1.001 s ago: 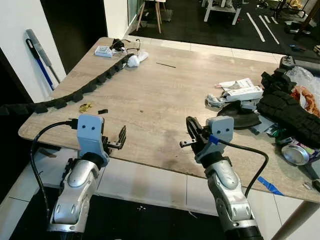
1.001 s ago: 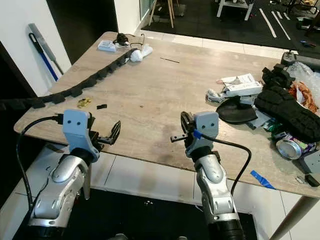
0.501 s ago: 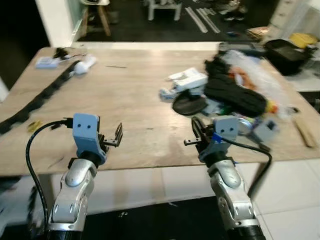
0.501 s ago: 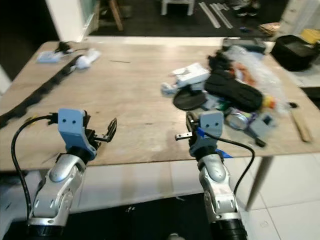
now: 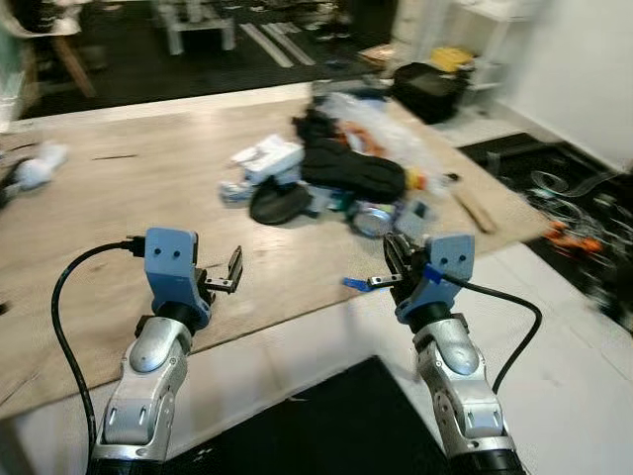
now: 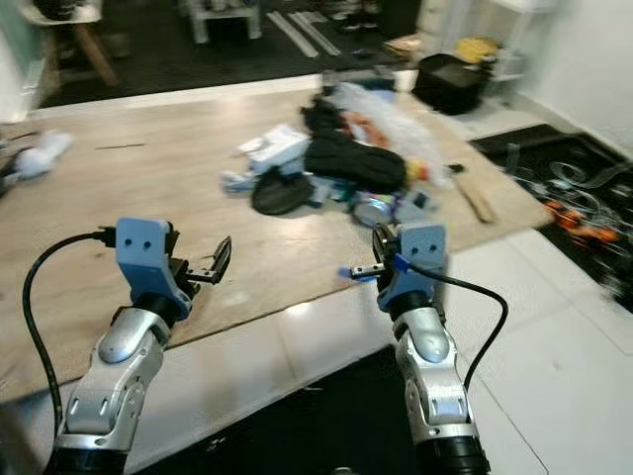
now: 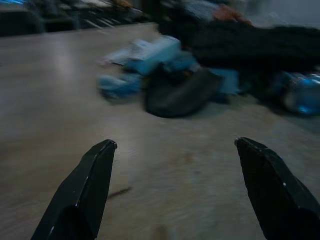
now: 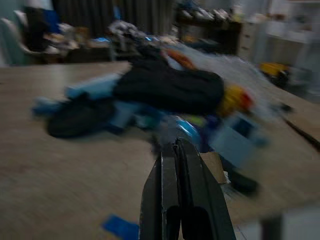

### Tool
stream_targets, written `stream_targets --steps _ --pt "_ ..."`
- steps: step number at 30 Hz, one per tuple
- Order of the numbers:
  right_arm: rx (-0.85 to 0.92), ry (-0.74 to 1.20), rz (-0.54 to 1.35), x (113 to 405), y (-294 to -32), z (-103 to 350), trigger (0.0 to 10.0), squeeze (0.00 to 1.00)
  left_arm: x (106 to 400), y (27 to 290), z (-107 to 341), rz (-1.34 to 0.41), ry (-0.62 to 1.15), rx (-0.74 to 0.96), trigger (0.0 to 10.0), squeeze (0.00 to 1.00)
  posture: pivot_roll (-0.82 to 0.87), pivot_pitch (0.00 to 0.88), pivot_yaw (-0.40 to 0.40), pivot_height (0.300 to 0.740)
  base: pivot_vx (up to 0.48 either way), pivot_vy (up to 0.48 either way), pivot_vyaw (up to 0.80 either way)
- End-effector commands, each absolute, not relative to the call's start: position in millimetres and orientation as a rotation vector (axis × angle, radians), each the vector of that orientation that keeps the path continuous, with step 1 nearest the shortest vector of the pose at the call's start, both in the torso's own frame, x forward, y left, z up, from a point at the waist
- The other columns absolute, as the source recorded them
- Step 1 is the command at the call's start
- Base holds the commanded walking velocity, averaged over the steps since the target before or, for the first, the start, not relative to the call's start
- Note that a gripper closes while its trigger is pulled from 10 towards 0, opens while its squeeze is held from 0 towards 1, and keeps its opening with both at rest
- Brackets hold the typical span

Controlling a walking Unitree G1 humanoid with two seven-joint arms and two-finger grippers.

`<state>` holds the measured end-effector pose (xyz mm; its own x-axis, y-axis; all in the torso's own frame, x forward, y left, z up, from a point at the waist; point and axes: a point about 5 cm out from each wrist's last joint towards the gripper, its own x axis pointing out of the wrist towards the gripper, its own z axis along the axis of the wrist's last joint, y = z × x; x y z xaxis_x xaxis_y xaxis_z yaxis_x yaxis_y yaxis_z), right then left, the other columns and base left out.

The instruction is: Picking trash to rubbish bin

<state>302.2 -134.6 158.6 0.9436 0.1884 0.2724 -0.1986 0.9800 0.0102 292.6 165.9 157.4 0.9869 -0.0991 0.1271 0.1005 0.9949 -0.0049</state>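
Trash pile [image 5: 341,178] sitting toward right end of table [image 5: 119,198]. Left gripper [image 5: 234,269] hovering over near edge, fingers spread, empty. Right gripper [image 5: 394,265] hanging clenched, gripping nothing, just off the table edge.

Both silver arms reach forward, bent at the elbow, side by side and well apart. The left hand [image 5: 233,273] has its two black fingers [image 7: 82,187] spread wide and holds nothing. The right hand [image 5: 389,267] has its fingers pressed together, holding nothing.

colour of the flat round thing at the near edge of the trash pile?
Black. The flat round piece shows best in the left wrist view, lying on the wooden table.
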Motion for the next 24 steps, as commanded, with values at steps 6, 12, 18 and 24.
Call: stream_targets --steps 6,12,18,24 --pt "0.037 -0.272 0.215 301.1 -131.5 157.4 10.0 0.0 290.0 166.7 154.5 -0.097 -0.115 -0.005 10.0 0.0 0.05 0.132 -0.024 0.74 0.0 0.0 -0.8" --pt "0.095 -0.324 0.216 301.6 -130.5 165.2 10.0 0.0 291.5 166.2 155.3 -0.099 -0.116 -0.004 10.0 0.0 0.06 0.126 -0.016 0.74 0.0 0.0 -0.8" --pt "0.132 -0.34 0.171 302.7 -134.2 166.8 10.0 0.38 293.4 166.7 156.0 -0.101 -0.118 -0.002 10.0 0.0 0.06 0.127 -0.017 0.74 0.0 0.0 -0.8" --pt "0.132 -0.341 0.132 303.3 -138.2 166.0 10.0 0.1 292.0 165.6 155.1 -0.1 -0.114 -0.006 10.0 0.0 0.05 0.129 -0.02 0.74 0.0 0.0 -0.8"
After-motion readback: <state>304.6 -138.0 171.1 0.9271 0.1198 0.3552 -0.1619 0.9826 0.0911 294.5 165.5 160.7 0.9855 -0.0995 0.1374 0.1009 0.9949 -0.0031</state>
